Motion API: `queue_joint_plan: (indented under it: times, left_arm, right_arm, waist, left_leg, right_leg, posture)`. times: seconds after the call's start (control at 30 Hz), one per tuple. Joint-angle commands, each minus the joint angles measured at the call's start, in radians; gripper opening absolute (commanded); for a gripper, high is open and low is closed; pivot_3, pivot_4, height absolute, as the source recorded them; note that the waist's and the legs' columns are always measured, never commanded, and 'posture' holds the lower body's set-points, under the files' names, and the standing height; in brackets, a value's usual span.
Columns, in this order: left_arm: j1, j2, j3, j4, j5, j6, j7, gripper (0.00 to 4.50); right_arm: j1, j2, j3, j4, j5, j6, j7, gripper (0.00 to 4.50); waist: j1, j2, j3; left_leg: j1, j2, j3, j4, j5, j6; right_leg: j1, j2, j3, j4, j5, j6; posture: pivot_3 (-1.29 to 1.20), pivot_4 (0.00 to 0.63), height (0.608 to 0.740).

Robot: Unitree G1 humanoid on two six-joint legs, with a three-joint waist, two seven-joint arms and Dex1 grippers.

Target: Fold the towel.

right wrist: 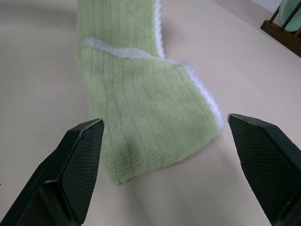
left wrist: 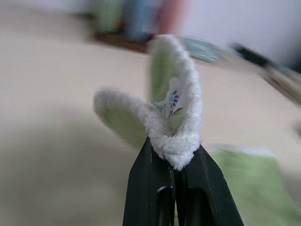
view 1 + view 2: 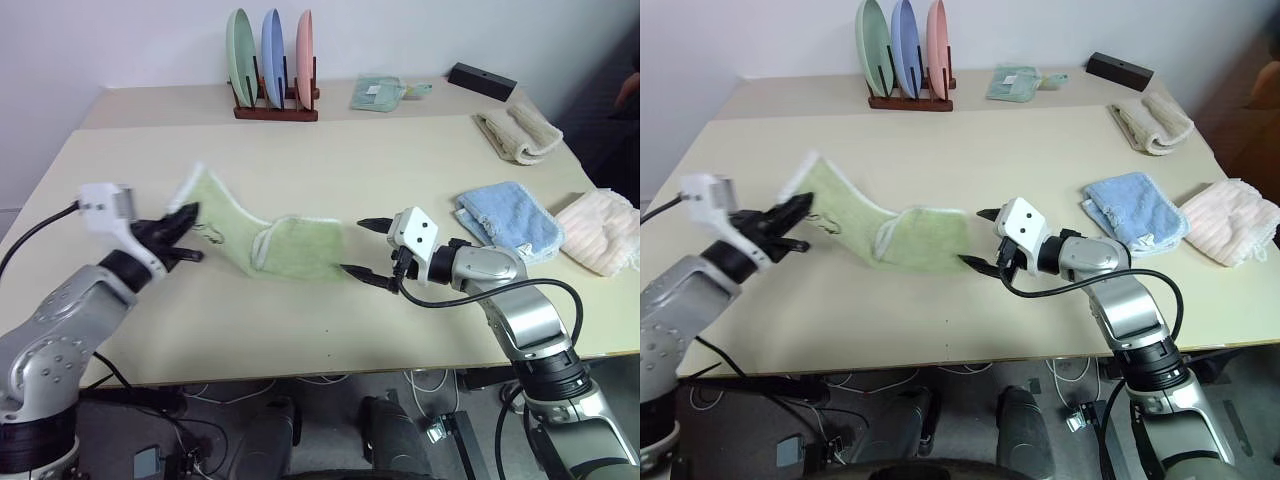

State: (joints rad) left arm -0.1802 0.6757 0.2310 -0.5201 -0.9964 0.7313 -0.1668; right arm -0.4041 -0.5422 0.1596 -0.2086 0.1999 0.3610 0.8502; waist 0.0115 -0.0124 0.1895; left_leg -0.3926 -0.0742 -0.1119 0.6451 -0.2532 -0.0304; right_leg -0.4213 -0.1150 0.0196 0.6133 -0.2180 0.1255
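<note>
The towel [image 3: 295,248], light green with a whitish trim, lies partly on the table's middle. Its left end is lifted off the surface and twisted. My left gripper [image 3: 188,222] is shut on that raised end. In the left wrist view its black fingers [image 2: 155,188] pinch the folded white trim, with a small printed mark [image 2: 172,100] just past them. My right gripper [image 3: 355,246] stands open at the towel's right end, low over the table. In the right wrist view that end [image 1: 146,127] lies flat between the wide-apart fingers [image 1: 80,165], untouched.
A blue cloth [image 3: 505,220] and a pale pink cloth [image 3: 605,230] lie to the right. Further back are a rolled beige cloth [image 3: 518,135], a small greenish plastic item, a black box [image 3: 482,80] and a rack of three plates [image 3: 275,60].
</note>
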Motion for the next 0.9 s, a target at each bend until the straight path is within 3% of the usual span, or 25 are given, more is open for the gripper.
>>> queue_joint_plan:
  times: [0.03,0.23,0.43,0.53,0.73,0.77,0.9]
  left_arm:
    - [-0.065,0.017,-0.189,-0.049,0.136,-0.007,-0.112,0.02]
    - [-0.185,-0.038,-0.499,0.064,0.405,-0.051,-0.235,0.02]
    - [-0.196,-0.079,-0.551,0.13,0.498,-0.058,-0.327,0.02]
    - [-0.202,-0.115,-0.519,0.16,0.509,-0.045,-0.327,0.02]
    - [-0.159,-0.176,-0.333,0.078,0.405,0.006,-0.3,2.83]
    - [-0.147,-0.185,-0.282,0.06,0.371,0.025,-0.283,2.83]
    - [-0.084,-0.182,-0.089,-0.026,0.27,0.062,-0.235,2.89]
  right_arm:
    - [0.001,0.003,-0.01,-0.011,0.0,-0.019,-0.008,4.32]
    - [0.024,-0.015,-0.026,-0.017,-0.01,-0.015,-0.022,4.32]
    - [0.043,-0.029,-0.041,-0.034,-0.015,-0.008,-0.043,4.32]
    - [0.048,-0.031,-0.042,-0.038,-0.017,-0.005,-0.051,4.32]
    - [0.041,-0.032,-0.039,-0.037,-0.018,0.0,-0.059,4.32]
    - [0.037,-0.033,-0.04,-0.033,-0.019,0.002,-0.06,4.32]
    - [0.015,-0.027,-0.055,-0.015,-0.018,0.009,-0.08,3.04]
  waist:
    - [-0.003,0.0,0.0]
    - [-0.009,0.0,0.0]
    - [-0.008,0.0,0.0]
    - [-0.007,0.0,0.0]
    - [-0.007,0.0,0.001]
    - [-0.009,0.0,0.001]
    - [-0.018,0.0,0.001]
  left_leg:
    - [0.0,0.0,0.0,0.0,0.0,0.0]
    - [0.0,0.0,0.001,-0.001,0.0,0.0]
    - [0.0,0.001,0.0,-0.001,0.0,0.0]
    - [0.0,0.001,0.0,-0.001,0.0,0.0]
    - [0.0,0.001,-0.002,-0.001,0.0,0.0]
    - [0.0,0.001,-0.002,-0.001,0.0,0.0]
    - [0.0,0.002,-0.003,-0.001,0.0,0.0]
  right_leg:
    - [0.0,0.0,0.0,0.0,0.0,0.0]
    - [-0.001,0.001,0.0,0.0,0.001,0.002]
    - [-0.002,0.001,0.0,0.0,0.002,0.003]
    - [-0.002,0.001,0.0,0.0,0.002,0.003]
    - [-0.002,0.0,0.0,0.0,0.002,0.004]
    - [-0.002,0.0,0.0,0.001,0.002,0.004]
    - [-0.003,0.0,0.0,0.001,0.002,0.004]
  posture:
    - [0.0,0.15,0.737]
    - [0.0,0.15,0.737]
    - [0.0,0.15,0.737]
    - [0.0,0.15,0.737]
    - [0.0,0.15,0.737]
    - [0.0,0.15,0.737]
    - [0.0,0.15,0.737]
